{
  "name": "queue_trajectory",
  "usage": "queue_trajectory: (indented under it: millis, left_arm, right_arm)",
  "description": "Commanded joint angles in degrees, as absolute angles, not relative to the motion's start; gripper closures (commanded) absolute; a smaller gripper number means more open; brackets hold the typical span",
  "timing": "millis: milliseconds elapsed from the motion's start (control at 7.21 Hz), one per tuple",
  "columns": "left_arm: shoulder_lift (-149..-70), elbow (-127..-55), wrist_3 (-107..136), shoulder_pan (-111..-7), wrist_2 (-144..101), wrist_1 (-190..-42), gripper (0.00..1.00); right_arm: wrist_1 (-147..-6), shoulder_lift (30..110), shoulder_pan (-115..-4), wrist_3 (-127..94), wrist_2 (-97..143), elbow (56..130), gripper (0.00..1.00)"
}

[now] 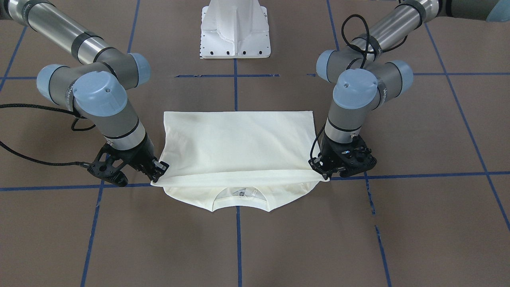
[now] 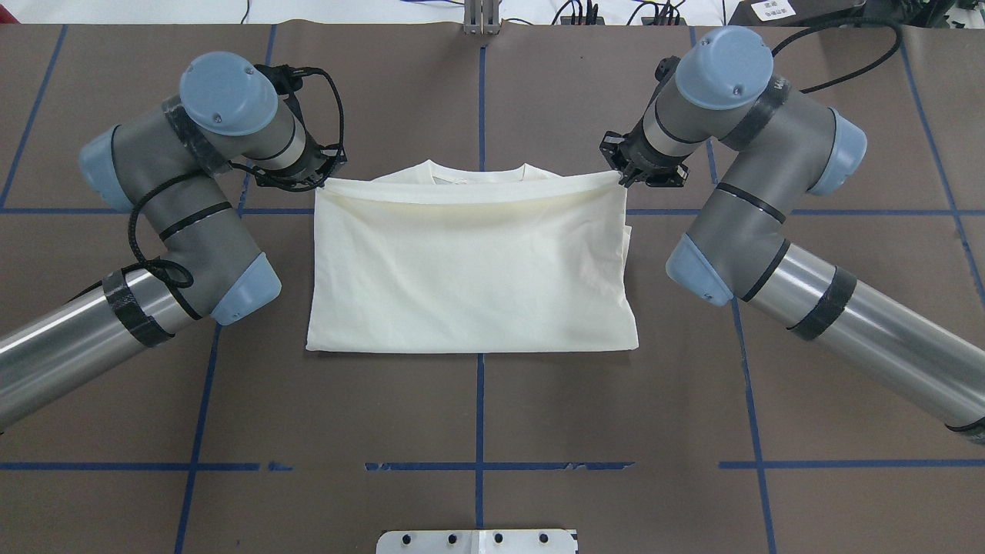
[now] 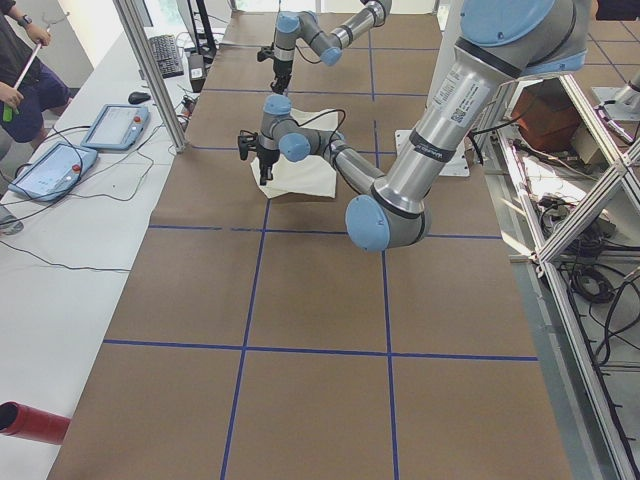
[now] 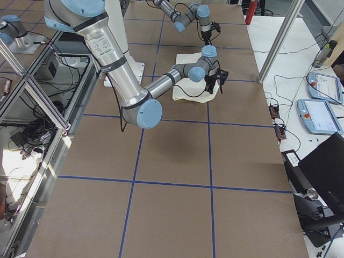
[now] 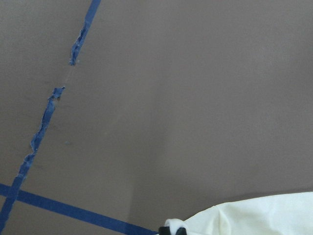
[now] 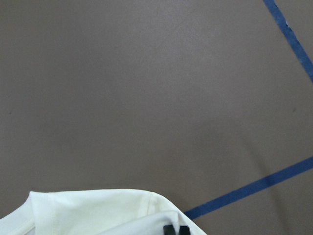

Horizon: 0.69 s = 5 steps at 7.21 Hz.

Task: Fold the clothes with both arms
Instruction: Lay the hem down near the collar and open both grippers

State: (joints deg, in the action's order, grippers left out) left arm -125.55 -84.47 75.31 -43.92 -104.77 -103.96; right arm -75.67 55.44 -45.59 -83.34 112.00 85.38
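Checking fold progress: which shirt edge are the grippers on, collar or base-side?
Collar end of the shirt: left gripper and right gripper pinch the top layer's corners there; the base-side edge lies untouched.

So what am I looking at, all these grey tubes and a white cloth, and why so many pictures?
The tubes are two robot arms, the left arm and the right arm. Cameras show one moment: from above, from across the table, from each table end, and from each wrist. On the brown table lies a cream T-shirt, folded over, its collar peeking out. Each arm ends in a pincer: the left end effector and the right end effector each pinch one corner of the folded-over edge.
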Motion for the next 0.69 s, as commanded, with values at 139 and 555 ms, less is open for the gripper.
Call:
queue_trajectory:
  millis: [139, 555]
  left_arm:
    - [-125.7, -84.3, 75.3, -43.9, -104.5, -103.9, 0.4]
    - [-125.6, -85.1, 75.0, -43.9, -104.5, -103.0, 0.0]
  right_arm:
    - [-75.6, 55.5, -45.6, -81.6, 112.0, 85.3, 0.16]
    - [-75.6, 56.5, -45.0, -81.2, 112.5, 88.8, 0.0]
